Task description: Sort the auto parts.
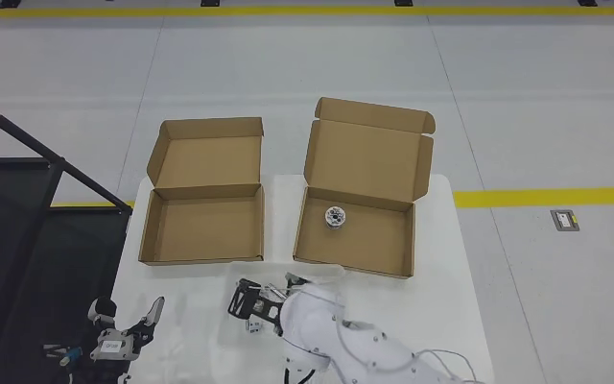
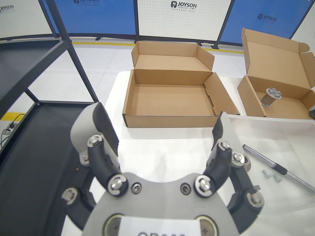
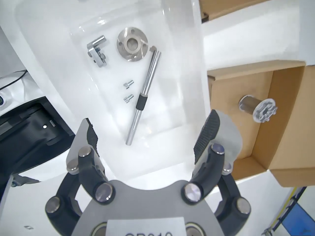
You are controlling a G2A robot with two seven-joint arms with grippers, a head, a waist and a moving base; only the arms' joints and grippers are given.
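A clear plastic tray (image 3: 187, 57) holds a round metal flange (image 3: 133, 44), a small bracket (image 3: 97, 50), two short bolts (image 3: 128, 83) and a long steel rod (image 3: 144, 96). My right gripper (image 3: 150, 131) hangs open above the tray's near end, with nothing between its fingers; from above, the right gripper (image 1: 251, 302) is over the tray (image 1: 326, 272). A toothed metal hub (image 1: 334, 217) lies in the right cardboard box (image 1: 403, 240). The left cardboard box (image 1: 201, 230) is empty. My left gripper (image 2: 163, 128) is open by the table's front left corner, holding nothing.
Both boxes have their lids folded back toward the far side of the white table (image 1: 451, 288). A black metal rack (image 2: 37, 128) stands just left of the table, close to the left gripper (image 1: 128, 312). Bare tabletop lies between the left box (image 2: 169, 99) and the left gripper.
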